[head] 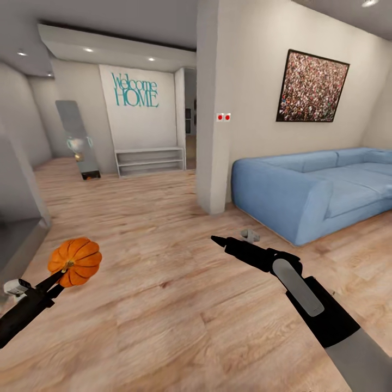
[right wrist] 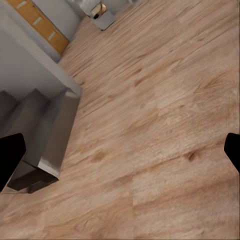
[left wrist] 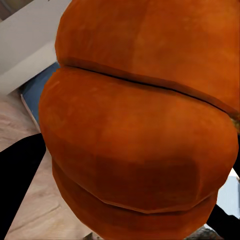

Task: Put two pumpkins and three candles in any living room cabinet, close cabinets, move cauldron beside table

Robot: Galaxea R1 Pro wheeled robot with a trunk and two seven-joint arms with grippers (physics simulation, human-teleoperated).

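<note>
The left gripper [head: 61, 275] clamps a pumpkin [head: 75, 261] above the floor [head: 163, 305]; the right gripper [right wrist: 120, 155] hangs spread and empty.

Orange pumpkin [head: 75, 261] in the left hand [head: 61, 275], blue sofa [head: 316, 188] beyond the outstretched right hand [head: 218, 240].

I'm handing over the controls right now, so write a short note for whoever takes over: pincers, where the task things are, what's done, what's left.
Left pincer: shut on a pumpkin, carried above the plank floor.
Right pincer: open, empty, held out over the floor.
A small beige-grey object, possibly a candle, lies on the floor by the blue sofa.
Done: one pumpkin picked up.
Left: put this pumpkin in a living-room cabinet, then the other pumpkin and three candles, close every cabinet, set the cauldron next to the table.
</note>
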